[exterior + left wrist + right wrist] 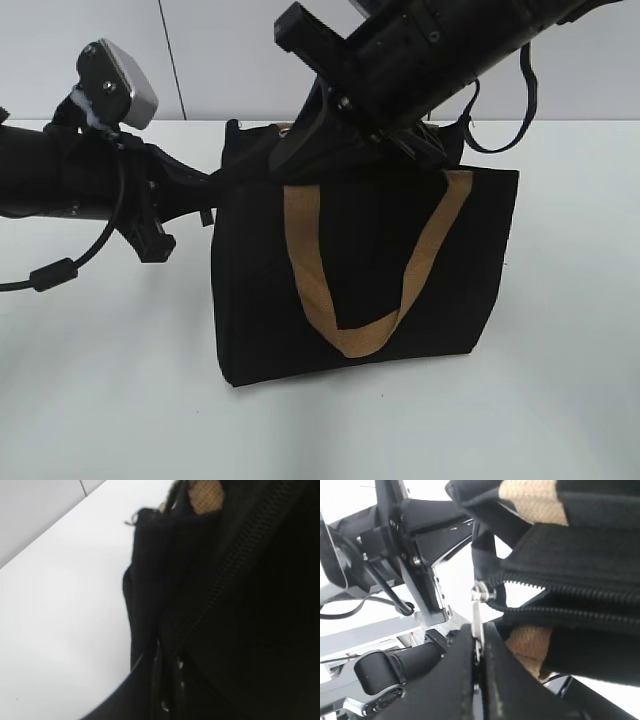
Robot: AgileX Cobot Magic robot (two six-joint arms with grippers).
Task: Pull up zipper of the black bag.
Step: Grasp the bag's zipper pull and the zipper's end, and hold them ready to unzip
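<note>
Zipper (560, 592) pull tab (477, 625) pinched within right gripper (479, 652) at bag's (360, 280) left end

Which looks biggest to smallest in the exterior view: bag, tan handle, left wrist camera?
1. Bag, the largest by far.
2. Tan handle, a long loop across the bag's front.
3. Left wrist camera, the smallest, though it may sit at a different depth from the bag, so true sizes are unsure.

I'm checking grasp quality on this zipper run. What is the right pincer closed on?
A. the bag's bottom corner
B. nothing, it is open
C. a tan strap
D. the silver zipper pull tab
D: in the right wrist view the right pincer pinches the silver pull tab hanging from the zipper.
</note>
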